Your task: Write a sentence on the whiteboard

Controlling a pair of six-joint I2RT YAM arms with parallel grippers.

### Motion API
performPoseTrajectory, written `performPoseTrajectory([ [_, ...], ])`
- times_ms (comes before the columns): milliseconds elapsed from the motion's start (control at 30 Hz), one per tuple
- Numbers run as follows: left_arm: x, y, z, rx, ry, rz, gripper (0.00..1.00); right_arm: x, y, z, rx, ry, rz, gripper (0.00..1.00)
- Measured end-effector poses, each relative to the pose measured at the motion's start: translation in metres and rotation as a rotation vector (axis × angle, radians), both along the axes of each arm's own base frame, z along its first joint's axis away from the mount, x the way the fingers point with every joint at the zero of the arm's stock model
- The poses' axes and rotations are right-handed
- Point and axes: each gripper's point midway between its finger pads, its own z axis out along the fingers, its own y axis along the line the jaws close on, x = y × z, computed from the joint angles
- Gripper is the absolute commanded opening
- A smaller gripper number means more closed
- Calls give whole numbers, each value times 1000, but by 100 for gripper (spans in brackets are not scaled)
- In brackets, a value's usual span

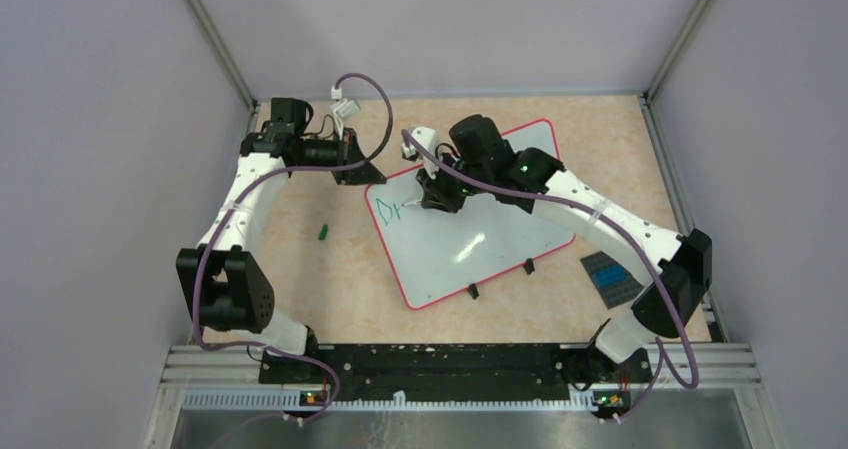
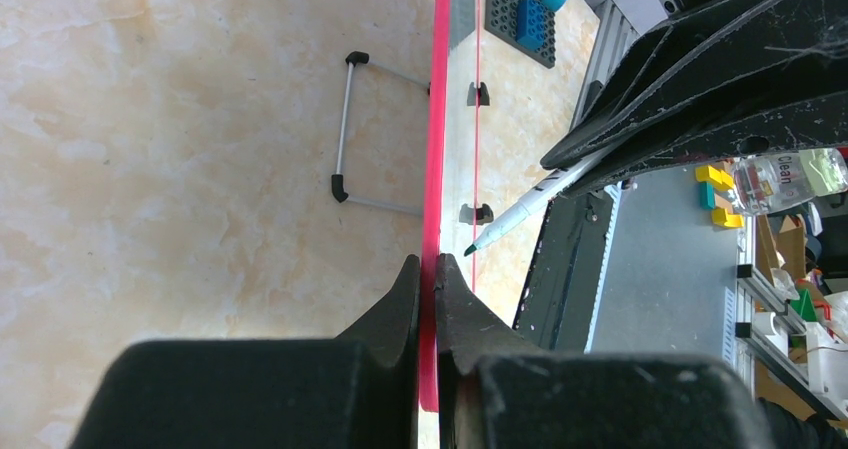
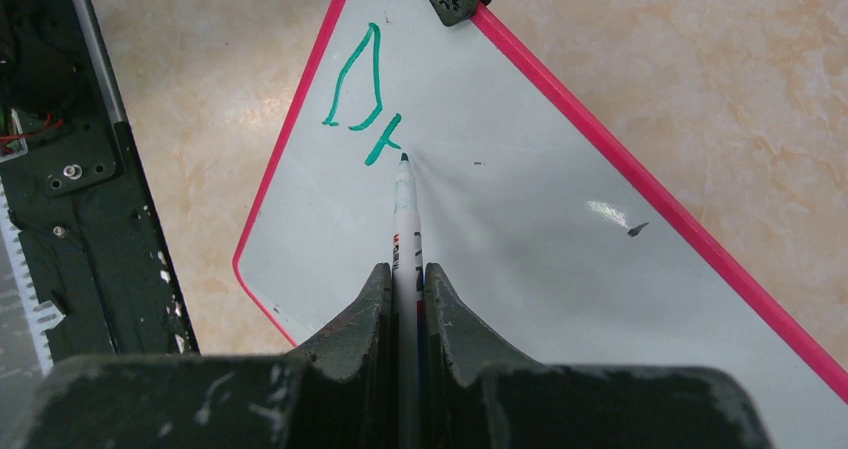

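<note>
Whiteboard (image 1: pixel 470 244) stands tilted, centre-right on table (image 1: pixel 330 279). The red rim at its far left corner is pinched by left gripper (image 2: pixel 428 281). Right gripper (image 3: pixel 405 281) clenched on one marker (image 3: pixel 405 204), tip at the board beside two green marks (image 3: pixel 360 94). Two black feet (image 1: pixel 472 291) on near edge. Open table left of board, one small green piece (image 1: pixel 323 232) there

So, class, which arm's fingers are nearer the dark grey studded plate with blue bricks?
Right. Its fingers hold a green-tipped marker over the red-rimmed whiteboard, nearer the plate; the left fingers clamp the board's opposite edge, farther away.
</note>
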Motion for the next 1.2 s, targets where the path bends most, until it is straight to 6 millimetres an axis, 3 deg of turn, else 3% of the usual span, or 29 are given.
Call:
performPoseTrajectory([
  [367,-1,0,0,1,-2,1,0,-1,0,-10,-17,16,5,0],
  [1200,0,1,-1,9,-8,6,0,7,-10,-13,-34,18,-14,0],
])
